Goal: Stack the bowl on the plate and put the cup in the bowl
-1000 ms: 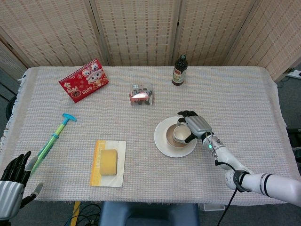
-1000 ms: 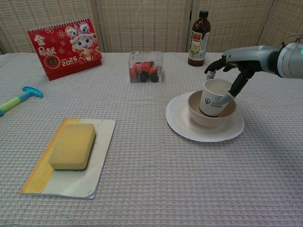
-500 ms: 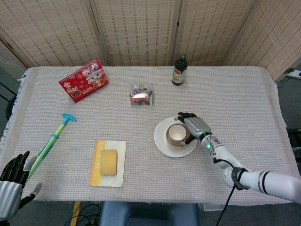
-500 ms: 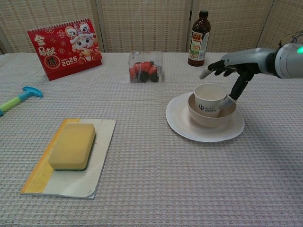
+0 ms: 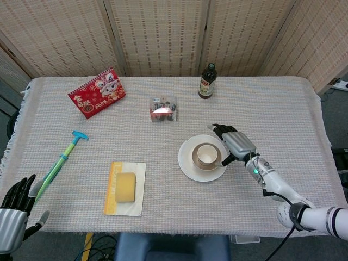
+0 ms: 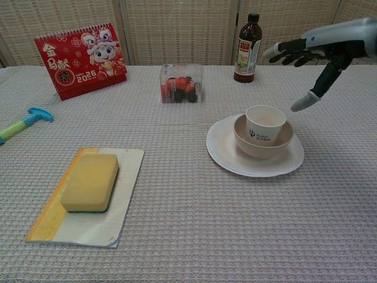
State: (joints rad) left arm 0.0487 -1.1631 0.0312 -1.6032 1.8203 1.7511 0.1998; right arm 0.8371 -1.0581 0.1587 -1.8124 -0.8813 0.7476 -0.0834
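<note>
Cup (image 6: 265, 124) upright in bowl (image 6: 263, 144), right robot hand (image 6: 316, 52) now lifted clear

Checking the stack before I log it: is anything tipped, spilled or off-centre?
Nothing stands out. The cup stands upright in the bowl, which sits on the plate; the right hand is clear above them.

The bowl (image 6: 263, 141) hides the bottom of the cup (image 6: 265, 124). The right hand (image 6: 318, 56) is cut off by the picture's edge. The left hand (image 5: 13, 209) is partly cut off too. The bottle (image 6: 247, 40) label is too small to read.
</note>
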